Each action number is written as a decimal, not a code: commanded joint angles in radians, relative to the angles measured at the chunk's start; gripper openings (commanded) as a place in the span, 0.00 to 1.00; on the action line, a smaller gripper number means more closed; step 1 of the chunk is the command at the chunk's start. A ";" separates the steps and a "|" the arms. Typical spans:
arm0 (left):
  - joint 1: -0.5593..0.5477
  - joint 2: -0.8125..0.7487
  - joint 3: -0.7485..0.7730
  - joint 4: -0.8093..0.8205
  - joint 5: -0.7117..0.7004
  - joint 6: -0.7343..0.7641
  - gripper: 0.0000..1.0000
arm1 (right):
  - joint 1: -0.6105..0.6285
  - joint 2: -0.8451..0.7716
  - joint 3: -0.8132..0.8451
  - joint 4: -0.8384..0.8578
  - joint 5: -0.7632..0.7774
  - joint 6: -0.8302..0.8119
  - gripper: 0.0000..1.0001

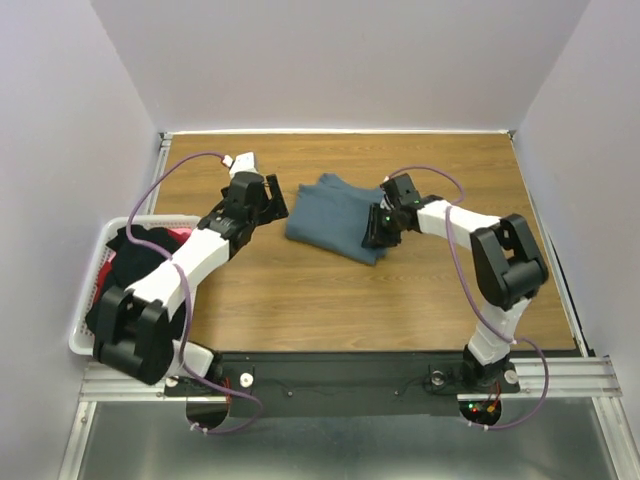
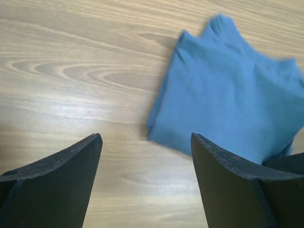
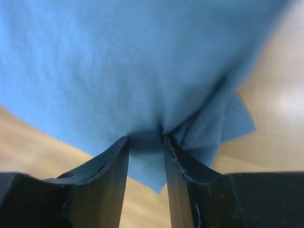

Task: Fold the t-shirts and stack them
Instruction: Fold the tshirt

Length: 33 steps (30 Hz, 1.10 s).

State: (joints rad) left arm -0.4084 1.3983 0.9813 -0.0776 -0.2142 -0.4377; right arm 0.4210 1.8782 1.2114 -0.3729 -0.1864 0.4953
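A slate blue-grey t-shirt (image 1: 335, 215) lies folded in a thick bundle on the wooden table, a little behind centre. My right gripper (image 1: 378, 232) sits at its right near edge. In the right wrist view the fingers (image 3: 114, 161) are closed on a bunched fold of the shirt (image 3: 118, 61). My left gripper (image 1: 272, 205) hovers just left of the bundle, open, with only bare wood between its fingers (image 2: 71, 175). The shirt (image 2: 228, 95) lies ahead and to the right of it. A black t-shirt (image 1: 125, 262) and a red-pink one (image 1: 180, 236) lie in the basket.
A white lattice basket (image 1: 85, 300) stands at the table's left edge, under my left arm. White walls close off the back and both sides. Bare wood (image 1: 330, 300) stretches between the shirt and the arm bases.
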 commanded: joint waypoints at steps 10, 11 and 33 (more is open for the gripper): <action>-0.015 0.048 0.011 0.232 0.208 0.284 0.96 | -0.103 -0.313 -0.029 -0.187 0.111 -0.182 0.59; -0.013 0.080 0.037 0.233 0.210 0.310 0.96 | -0.131 -0.315 -0.027 -0.185 0.108 -0.178 0.62; -0.132 0.757 0.810 0.079 0.384 0.358 0.43 | -0.292 -0.110 0.119 -0.113 0.096 -0.054 0.44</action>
State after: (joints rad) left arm -0.5293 2.1025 1.7138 0.0666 0.1509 -0.0776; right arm 0.1368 1.7473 1.2926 -0.5228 -0.1085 0.4129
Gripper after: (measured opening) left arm 0.442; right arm 0.440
